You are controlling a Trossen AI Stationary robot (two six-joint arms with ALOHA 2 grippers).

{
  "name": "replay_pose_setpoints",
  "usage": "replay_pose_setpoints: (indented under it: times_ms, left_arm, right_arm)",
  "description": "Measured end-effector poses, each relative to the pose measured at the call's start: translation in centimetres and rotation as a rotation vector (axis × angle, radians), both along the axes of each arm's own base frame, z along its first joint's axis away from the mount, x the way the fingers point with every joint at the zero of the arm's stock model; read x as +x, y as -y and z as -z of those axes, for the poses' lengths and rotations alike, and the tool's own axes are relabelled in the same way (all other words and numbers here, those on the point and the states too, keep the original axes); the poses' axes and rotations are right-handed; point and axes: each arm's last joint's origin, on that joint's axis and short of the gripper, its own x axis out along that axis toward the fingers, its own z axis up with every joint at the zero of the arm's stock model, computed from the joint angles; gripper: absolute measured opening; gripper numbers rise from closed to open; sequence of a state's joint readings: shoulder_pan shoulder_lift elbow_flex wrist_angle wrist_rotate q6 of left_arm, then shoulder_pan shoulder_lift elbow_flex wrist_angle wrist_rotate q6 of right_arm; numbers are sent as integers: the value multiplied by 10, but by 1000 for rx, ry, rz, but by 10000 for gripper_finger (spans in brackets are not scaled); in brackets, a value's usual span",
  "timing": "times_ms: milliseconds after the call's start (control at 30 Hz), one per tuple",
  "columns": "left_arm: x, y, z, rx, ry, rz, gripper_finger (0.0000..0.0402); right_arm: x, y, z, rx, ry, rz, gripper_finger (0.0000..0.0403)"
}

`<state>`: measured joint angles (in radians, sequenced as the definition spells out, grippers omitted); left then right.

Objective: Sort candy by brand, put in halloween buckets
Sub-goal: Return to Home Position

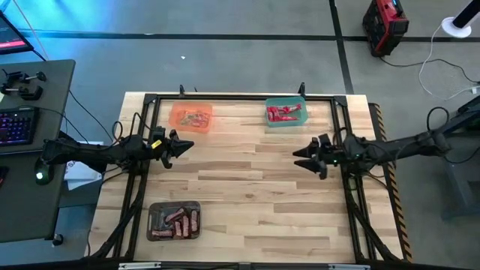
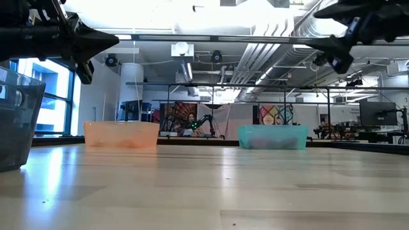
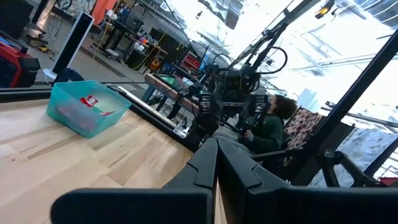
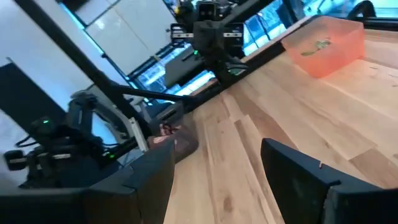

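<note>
Translucent orange tub [image 1: 175, 112], planked table [image 1: 255, 191]

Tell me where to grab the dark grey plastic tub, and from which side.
On the dark grey rectangular plastic tub, probably pinch the long wall nearest the table centre, descending from above: it stands upright and open-topped, that thin wall faces the left gripper, and reddish-brown wrapped bars fill its middle.

Three tubs stand on the surface [image 1: 255, 187]: one orange tub [image 1: 177, 118], one green tub [image 1: 286, 124], one dark grey tub [image 1: 174, 205]. Two pincers: left pincer [image 1: 180, 146], right pincer [image 1: 304, 157]. The sweets [image 1: 283, 114] inside are too small to count
</note>
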<state>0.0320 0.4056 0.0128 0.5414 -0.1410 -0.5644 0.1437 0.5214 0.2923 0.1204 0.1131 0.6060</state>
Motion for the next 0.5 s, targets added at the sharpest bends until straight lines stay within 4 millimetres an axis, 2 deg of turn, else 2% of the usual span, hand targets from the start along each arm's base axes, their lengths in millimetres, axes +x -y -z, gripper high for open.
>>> replay_pose_setpoints:
  times_ms: [233, 367, 500]
  left_arm:
    - [0, 0, 0, 0, 0, 0, 1]
    - [0, 0, 0, 0, 0, 0, 1]
    - [0, 0, 0, 0, 0, 0, 1]
  right_arm:
    - [-17, 2, 27, 19, 96, 37, 231]
    - [-21, 6, 29, 11, 226, 66, 231]
    - [-22, 10, 36, -25, 192, 62, 231]
